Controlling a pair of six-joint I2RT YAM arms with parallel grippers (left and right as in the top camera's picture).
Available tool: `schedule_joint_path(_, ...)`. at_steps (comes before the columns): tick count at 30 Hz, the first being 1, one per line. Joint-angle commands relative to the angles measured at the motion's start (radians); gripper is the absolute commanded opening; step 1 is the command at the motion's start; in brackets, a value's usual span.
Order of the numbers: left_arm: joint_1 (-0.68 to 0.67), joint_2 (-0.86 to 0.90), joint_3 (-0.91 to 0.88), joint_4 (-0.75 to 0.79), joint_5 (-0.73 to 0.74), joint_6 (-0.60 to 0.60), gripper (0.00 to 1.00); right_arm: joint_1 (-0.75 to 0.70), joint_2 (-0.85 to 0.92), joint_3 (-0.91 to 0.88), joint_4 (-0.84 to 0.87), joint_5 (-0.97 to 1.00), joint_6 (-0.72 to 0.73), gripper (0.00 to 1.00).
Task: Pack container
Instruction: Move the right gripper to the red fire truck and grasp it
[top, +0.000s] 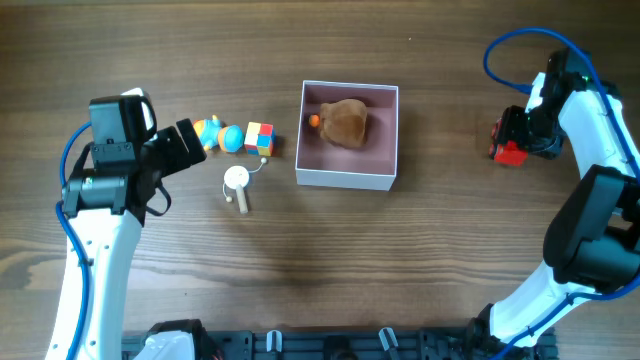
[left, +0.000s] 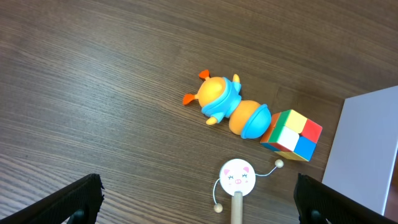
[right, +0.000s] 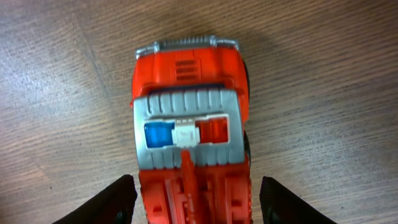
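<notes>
**Overhead.** Looking down on a dark brown wood-grain table (top: 330, 270) filling the whole view, with a black rail (top: 330, 345) running along the bottom edge. Seeing nothing of the room beyond.

Finding the container (top: 345, 181) a little above the table's middle, sitting flat, open top facing up, white walls lying square to the frame edges. Being close to square, so offering no clear long axis. Holding a brown plush toy (top: 345, 122) on its pink floor, toward the far wall.

Lying just beside the container on the left arm's side: a colour cube (top: 259, 138), then a blue-and-orange toy (top: 220, 135), with a small pig drum (top: 237, 185) nearer the rail. Hovering at the far end of that row from the container, the left gripper (top: 192, 140). Hanging well apart from the container on the other side, the right gripper (top: 510, 140) over a red truck (top: 508, 150).

**Left wrist.** Showing both fingers (left: 74, 199) spread wide at the lower corners, gripping nothing. Catching one white container wall at the right edge, near the cube but not touching it.

**Right wrist.** Straddling the truck's rear with fingers (right: 115, 202) parted, thin gaps showing on both sides, so not clamping it. Pointing the truck's long axis straight away from the camera, over the same brown grain.
</notes>
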Motion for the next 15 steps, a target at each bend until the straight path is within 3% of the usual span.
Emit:
schedule_joint_path(1, 0.005, 0.006, 0.019, 0.003, -0.013, 0.015, 1.0, 0.002, -0.008, -0.015, -0.005, 0.013, -0.013, 0.63)
schedule_joint_path(15, 0.005, 0.006, 0.019, 0.003, -0.013, 0.016, 1.0, 0.002, 0.018, -0.016, -0.007, -0.006, -0.048, 0.66)
